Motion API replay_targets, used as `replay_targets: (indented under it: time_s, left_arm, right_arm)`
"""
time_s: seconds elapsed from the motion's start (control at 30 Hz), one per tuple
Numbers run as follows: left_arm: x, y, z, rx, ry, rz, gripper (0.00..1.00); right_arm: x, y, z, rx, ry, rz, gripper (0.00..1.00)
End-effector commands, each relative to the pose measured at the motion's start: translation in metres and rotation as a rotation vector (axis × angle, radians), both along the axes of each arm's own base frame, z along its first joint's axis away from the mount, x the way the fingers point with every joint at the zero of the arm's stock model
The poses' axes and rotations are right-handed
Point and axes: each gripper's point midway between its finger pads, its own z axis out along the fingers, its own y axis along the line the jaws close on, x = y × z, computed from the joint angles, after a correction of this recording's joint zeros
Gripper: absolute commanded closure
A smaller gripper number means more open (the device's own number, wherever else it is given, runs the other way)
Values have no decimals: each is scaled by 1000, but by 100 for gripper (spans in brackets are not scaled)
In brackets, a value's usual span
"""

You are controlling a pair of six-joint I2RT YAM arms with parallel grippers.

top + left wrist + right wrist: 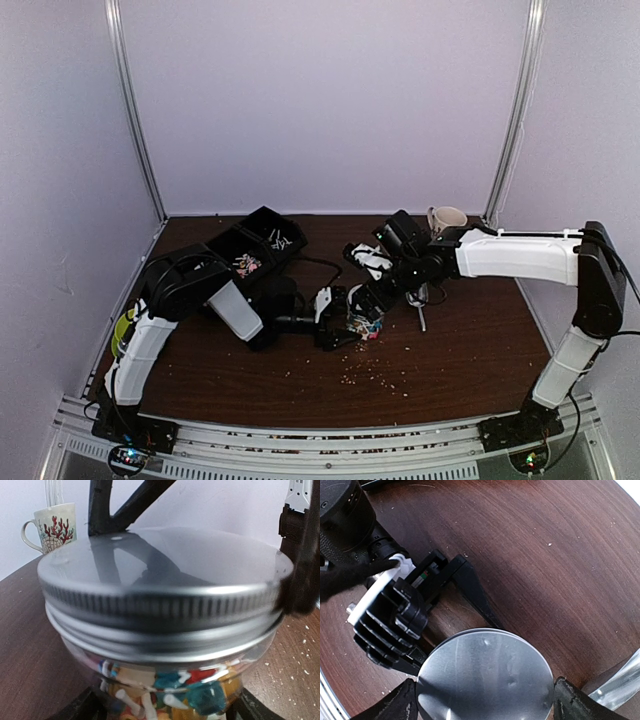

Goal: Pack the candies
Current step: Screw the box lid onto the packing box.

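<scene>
Looking down from the top external view, the candies point(368, 330) show as a speck of colour inside a small clear jar point(366, 318) that stands mid-counter point(470, 340), with pale crumbs point(375, 375) scattered just in front of it and a few more coloured pieces lying in a black tray point(263, 211) well off to the left. The left gripper point(345, 328) comes at the jar from the side and the right gripper point(378, 298) from above. In the left wrist view the jar is packed with blue, red and yellow bits and small white sticks under a grey metal lid point(160, 570) with a ribbed band. The left jaws clamp the glass low down on both sides, and one dark finger point(300, 580) of the right gripper sits against the lid's edge. A coral-patterned mug point(52, 525) stands behind. I judge the candies light, hard and prone to roll when loose, while the filled jar is stiff, smooth, fairly weighty and breakable. The jar is best held around its body, and the lid by its ribbed rim. In the right wrist view the lid's dented top fills the lower frame. The right jaws stand wide on either side of it, and I cannot tell whether they press.
</scene>
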Motion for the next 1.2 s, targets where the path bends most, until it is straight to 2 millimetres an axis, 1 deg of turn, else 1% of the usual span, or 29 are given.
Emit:
replay_targets:
  time_s: [0.0, 0.13, 0.37, 0.53, 0.73, 1.17]
  left_arm:
    - [-6, 10, -31, 95, 67, 9, 21]
    - [-6, 10, -32, 99, 69, 11, 21]
    - [-6, 9, -33, 103, 67, 11, 20]
    - [-5, 9, -34, 106, 69, 11, 20]
    - [-5, 9, -34, 107, 69, 10, 20]
    - [-5, 9, -35, 113, 75, 12, 20]
  right_arm:
    - [16, -16, -15, -94, -29, -123, 8]
    - [13, -14, -15, -105, -35, -116, 7]
    - [13, -16, -16, -132, -48, -122, 3]
    - [10, -17, -8, -121, -53, -116, 0]
    - [3, -17, -3, -116, -45, -85, 0]
    - [-9, -18, -10, -115, 3, -47, 0]
